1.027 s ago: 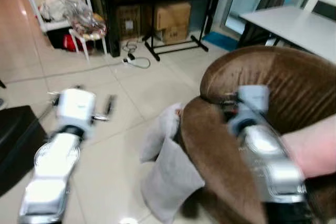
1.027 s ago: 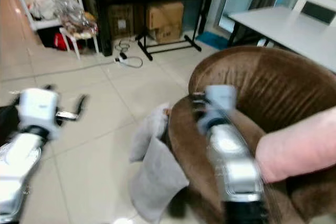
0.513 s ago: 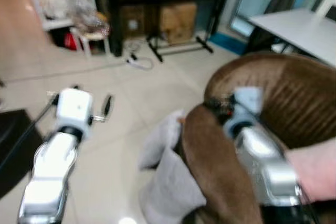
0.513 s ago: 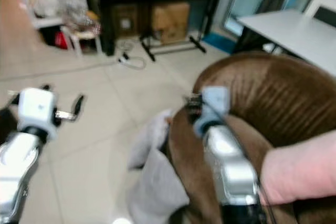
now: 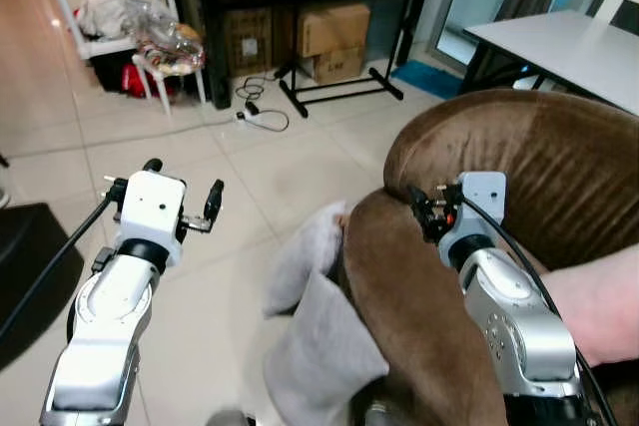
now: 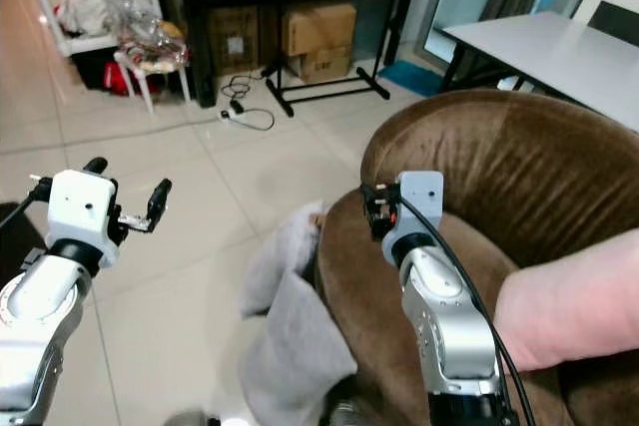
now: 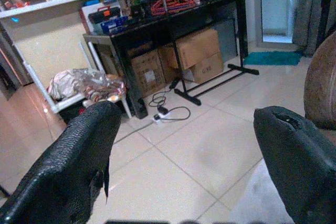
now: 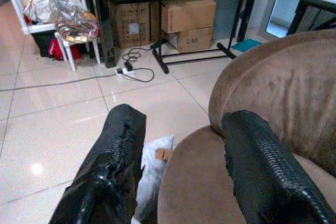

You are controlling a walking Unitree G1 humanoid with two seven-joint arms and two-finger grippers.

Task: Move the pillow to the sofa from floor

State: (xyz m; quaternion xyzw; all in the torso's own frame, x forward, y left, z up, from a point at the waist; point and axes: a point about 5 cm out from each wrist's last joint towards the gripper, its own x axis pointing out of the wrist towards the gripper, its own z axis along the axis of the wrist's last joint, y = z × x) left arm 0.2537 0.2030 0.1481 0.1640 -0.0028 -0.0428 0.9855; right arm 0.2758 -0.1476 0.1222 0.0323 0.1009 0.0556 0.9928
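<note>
1. Reaching for the pillow (image 5: 318, 341) was the step in hand: the grey pillow lay on the tiled floor (image 5: 220, 276), slumped against the outer side of the brown sofa (image 5: 539, 167), at about 6 o'clock in the head view.
2. Hovering above the floor at about 9 o'clock from the pillow, the left tool (image 5: 183, 197) had its two black fingers (image 7: 73, 166) spread wide apart and held nothing.
3. Sitting over the sofa's arm at about 2 o'clock from the pillow, the right tool (image 6: 373, 214) also had its fingers (image 8: 113, 166) apart and empty; in its wrist view a corner of the pillow showed between them.
4. Doing this step well would probably have meant lowering both tools, one to each side of the pillow, and closing on thick folds of fabric, since a soft pillow sags and slips from a shallow pinch.
5. Keeping clear of the person's arm (image 5: 599, 301) resting on the sofa at about 4 o'clock would also have mattered, as would the sofa's raised arm, which the pillow must clear.
6. Compared with one second before, the head pictures had gone from blurred to sharp, and the left tool had shifted a little toward the pillow.
7. Meanwhile the right tool had stayed over the sofa arm, and the pillow lay in the same spot.
</note>
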